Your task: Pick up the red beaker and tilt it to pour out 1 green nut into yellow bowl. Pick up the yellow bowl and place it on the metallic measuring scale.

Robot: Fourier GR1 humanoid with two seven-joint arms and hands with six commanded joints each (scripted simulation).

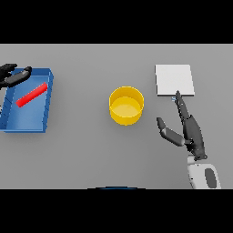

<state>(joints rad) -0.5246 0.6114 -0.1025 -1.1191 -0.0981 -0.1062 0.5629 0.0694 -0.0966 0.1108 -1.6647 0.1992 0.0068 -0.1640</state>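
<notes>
Grey table [86, 154], seen from the robot's head: a yellow bowl [126, 106] stands upright near the middle, its inside showing only yellow. At nine o'clock from the bowl, well apart, a shallow blue tray [45, 122] holds the red beaker [32, 94], which lies on its side as a slim red cylinder, slanted from the tray's lower left toward its upper right. At two o'clock from the bowl lies the pale square plate of the measuring scale [174, 79], flat on the table and apart from the bowl.

Left hand [12, 76] shows at the frame's nine o'clock edge, over the tray's upper left corner, fingers stretched out toward the beaker and holding nothing; a gap separates it from the red cylinder.

Right hand [187, 127] sits at four o'clock from the bowl, fingers straight and pointing toward twelve o'clock, the tips reaching the scale's near edge, the thumb splayed toward the bowl. It grasps nothing; whether the fingertips touch the scale cannot be told
</notes>
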